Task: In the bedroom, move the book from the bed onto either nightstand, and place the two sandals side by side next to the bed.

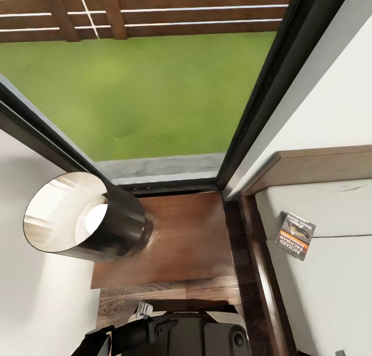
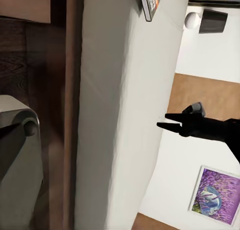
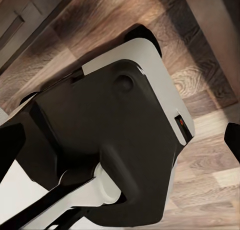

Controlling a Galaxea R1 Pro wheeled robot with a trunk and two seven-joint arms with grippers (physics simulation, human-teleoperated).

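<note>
the left gripper (image 2: 162, 121) hangs in the air beside the bed (image 2: 115, 115), fingers wide apart, holding nothing; the right gripper's state can't be told. the book (image 1: 295, 235) lies on the mattress near the headboard, nightstand (image 1: 175, 237) with a lamp (image 1: 85, 220) alongside

I see a black-framed window (image 1: 155, 87) onto grass and a slatted fence, white walls (image 1: 330, 87), brown plank floor (image 1: 129, 302), a lit lamp (image 1: 85, 219), a purple wall picture (image 2: 216, 196).
</note>
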